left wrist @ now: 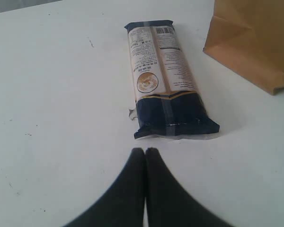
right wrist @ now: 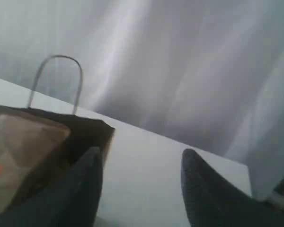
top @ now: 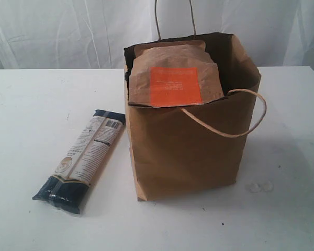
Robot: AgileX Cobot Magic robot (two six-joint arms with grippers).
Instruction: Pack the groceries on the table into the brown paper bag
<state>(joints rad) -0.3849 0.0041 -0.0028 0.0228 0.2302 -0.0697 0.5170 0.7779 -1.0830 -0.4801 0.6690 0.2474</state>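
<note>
The brown paper bag (top: 191,141) stands upright mid-table, and the brown orange-labelled pouch (top: 174,78) sticks out of its top. A long dark-blue-and-beige pasta packet (top: 82,158) lies flat on the white table (top: 26,120) left of the bag. In the left wrist view my left gripper (left wrist: 145,150) is shut and empty, its tips a short way from the packet's (left wrist: 164,80) dark end. My right gripper (right wrist: 142,156) is open with nothing between its fingers, raised beside the bag's rim (right wrist: 85,124), with the pouch (right wrist: 23,142) in sight. Neither gripper shows in the exterior view.
A white curtain (top: 57,31) hangs behind the table. One twine handle (top: 235,112) droops over the bag's front, the other (top: 174,15) stands up at the back. Two small pale discs (top: 260,186) lie on the table right of the bag.
</note>
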